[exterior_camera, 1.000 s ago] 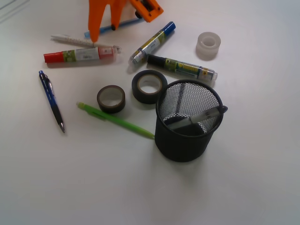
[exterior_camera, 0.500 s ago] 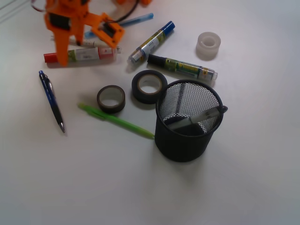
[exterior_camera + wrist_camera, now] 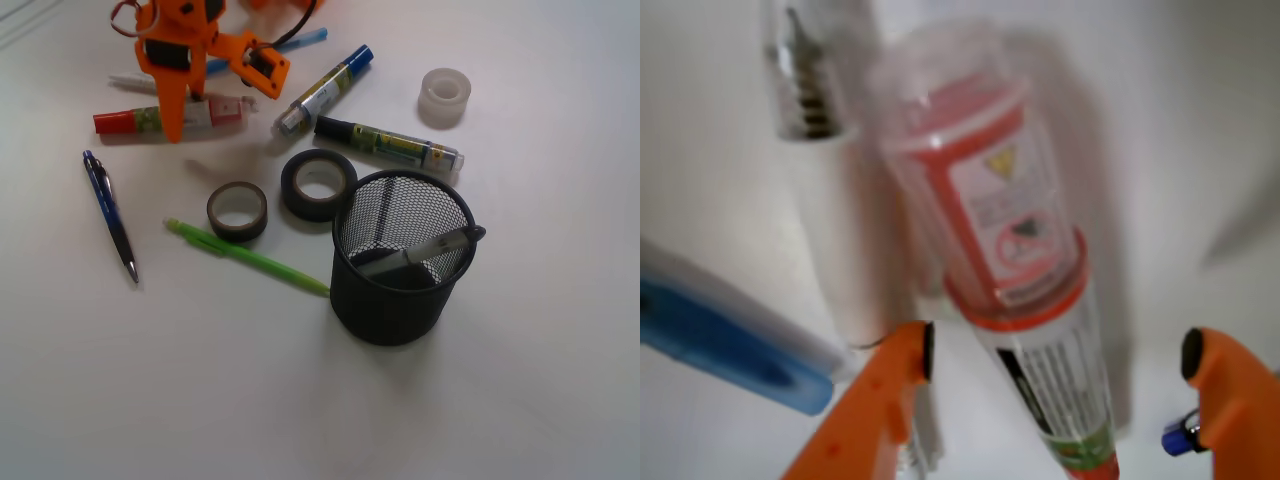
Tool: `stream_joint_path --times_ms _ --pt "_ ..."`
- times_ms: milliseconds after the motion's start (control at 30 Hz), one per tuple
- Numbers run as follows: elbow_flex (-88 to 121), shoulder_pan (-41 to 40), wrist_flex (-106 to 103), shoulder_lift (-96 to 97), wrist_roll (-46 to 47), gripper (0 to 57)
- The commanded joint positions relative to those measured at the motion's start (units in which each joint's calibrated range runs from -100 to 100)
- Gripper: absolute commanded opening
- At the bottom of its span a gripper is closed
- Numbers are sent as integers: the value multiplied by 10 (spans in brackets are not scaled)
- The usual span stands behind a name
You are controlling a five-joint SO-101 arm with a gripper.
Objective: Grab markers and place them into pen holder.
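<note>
While the pen holder (image 3: 402, 262) waits nearest, already holding one marker: red marker (image 3: 1012, 260) lies farther back beside a white pen (image 3: 836, 230). Gripper (image 3: 1058, 352) spread wide, empty, straddling the barrel; judged best to descend centred, excluding the pen.

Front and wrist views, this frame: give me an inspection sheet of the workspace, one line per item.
Surface: white tabletop, bare at the near side.
Job's things: red marker under the pincer; blue marker and black marker lying loose; pen holder upright, with a silver pen leaning inside.
Clutter: blue pen, green pencil, two dark tape rolls, clear tape roll.
Grippers: pincer open, straddling the red marker.
Cables: wires on the arm.
Surroundings: nothing seen.
</note>
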Motion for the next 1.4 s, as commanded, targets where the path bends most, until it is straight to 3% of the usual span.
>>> stream_joint_path --times_ms 0,700,767,867,900,1100,1367 --pt "2 -3 -16 -13 1 282" --pt "-247 -4 168 234 -27 272" --pt "-241 -3 166 230 -30 210" --pt "-239 -5 166 229 -34 62" --pt "-239 -5 166 229 -34 46" --pt "-239 -6 170 232 -34 6" --pt "-269 -38 187 204 -51 6"
